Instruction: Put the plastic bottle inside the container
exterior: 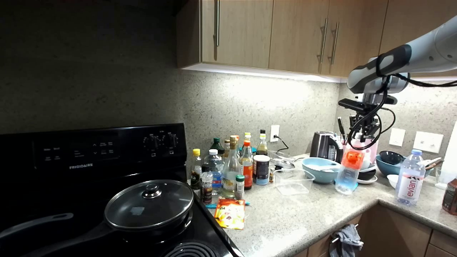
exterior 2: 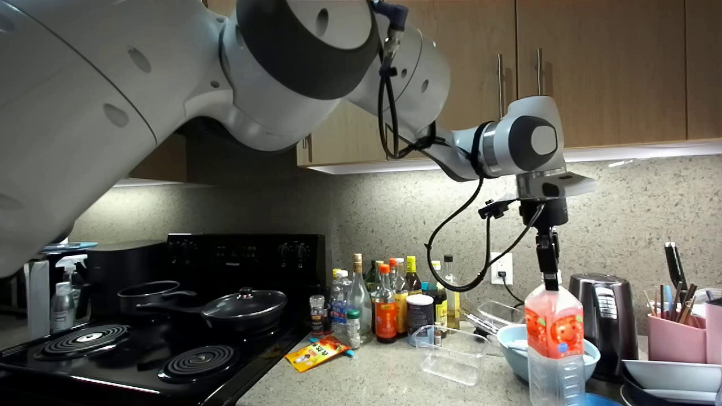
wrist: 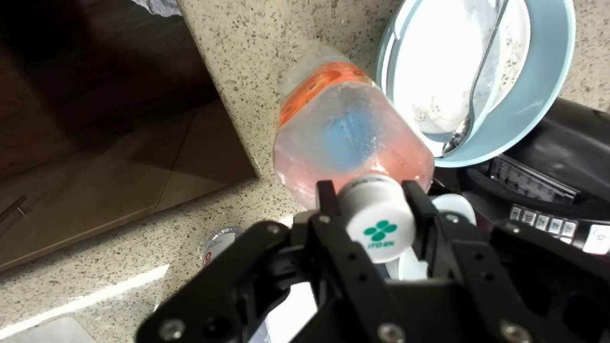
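Note:
The plastic bottle is tall and see-through, with an orange-red label and white cap; it shows in both exterior views [exterior: 348, 178] [exterior 2: 555, 332] and in the wrist view [wrist: 350, 128]. My gripper [exterior: 363, 137] [exterior 2: 550, 282] [wrist: 370, 188] is shut on its white cap, with a finger on each side. The bottle hangs or stands about upright in front of the light blue bowl; I cannot tell whether its base touches the counter. The container, a clear shallow plastic box [exterior: 294, 189] [exterior 2: 448, 363], sits on the counter beyond the bowl, by the sauce bottles. The wrist view does not show it.
The light blue bowl [exterior: 323, 175] [exterior 2: 510, 352] [wrist: 548, 81] holds a spoon and stands between bottle and container. A kettle [exterior: 320, 144] [exterior 2: 603, 316] is behind. Several sauce bottles [exterior: 247, 162] crowd the wall. An Evian bottle [exterior: 408, 184] stands near the counter's corner.

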